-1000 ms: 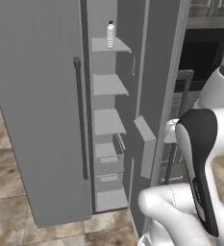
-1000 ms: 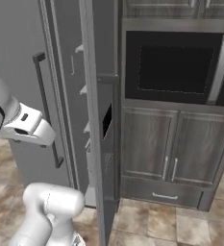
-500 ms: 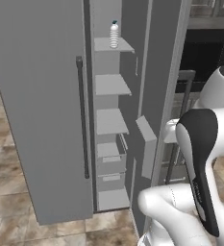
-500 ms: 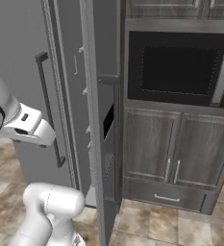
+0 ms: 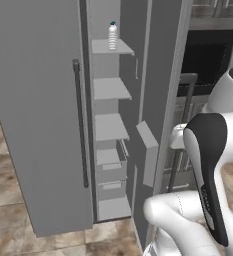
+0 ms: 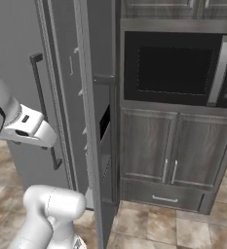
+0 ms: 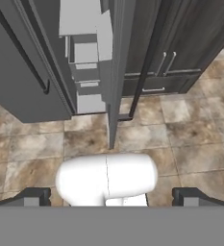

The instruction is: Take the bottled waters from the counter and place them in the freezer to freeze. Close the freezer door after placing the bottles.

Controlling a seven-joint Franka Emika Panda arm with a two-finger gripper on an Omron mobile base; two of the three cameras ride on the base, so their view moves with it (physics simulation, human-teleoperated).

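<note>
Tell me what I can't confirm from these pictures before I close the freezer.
- Second bottled water: only one bottle shows, on the top shelf, left base view; the freezer door covers part of the shelves.
- Bottle's label: too small to make out.
- Freezer interior, right base view: seen edge-on, blocked by the door.

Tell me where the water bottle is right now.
In the left base view the water bottle stands upright on the top shelf inside the open freezer, toward the shelf's front, above the other grey shelves.
</note>
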